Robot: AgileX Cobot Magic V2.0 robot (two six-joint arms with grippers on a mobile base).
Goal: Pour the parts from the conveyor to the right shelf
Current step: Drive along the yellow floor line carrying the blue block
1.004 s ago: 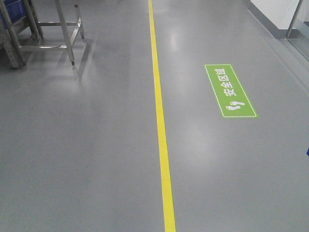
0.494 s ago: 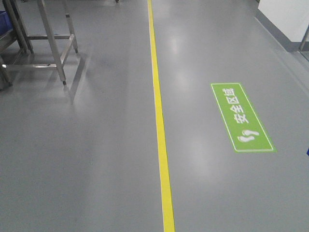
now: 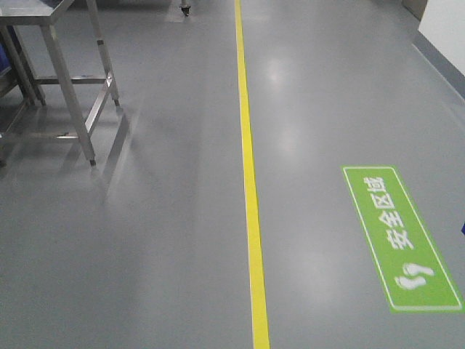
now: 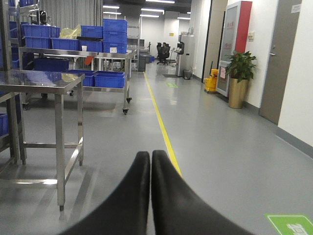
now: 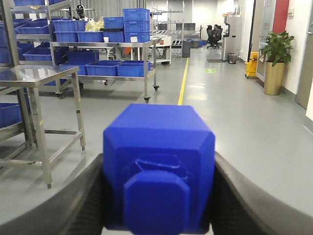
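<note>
Grey, glossy floor [image 3: 145, 254] fills the front view, so the step in hand looks like carrying rather than pouring. Closest in, the right pincer [image 5: 157, 208] is clamped on the blue block [image 5: 159, 142], a finger against each side and the round stud facing the camera. The left pincer [image 4: 150, 169] is pressed shut with nothing between its tips. Doing this well means a steady squeeze and a level arm while the base rolls, since smooth plastic could slip on a jolt. Below and ahead of both pincers a yellow line [image 3: 251, 182] runs straight down the aisle, a fair guide. Left of the pincers, a steel table [image 4: 44, 81] sets its legs and corner near the path, and that is the edge to mind. Right of them lie a green sign [image 3: 402, 240] and open floor up to the wall [image 4: 298, 73] and a potted plant [image 5: 276, 49]. Farther ahead on the left stands a rack [image 5: 98, 44] of blue tubs [image 5: 117, 68]. Whether it is the shelf wanted, I cannot tell. No conveyor shows.
</note>
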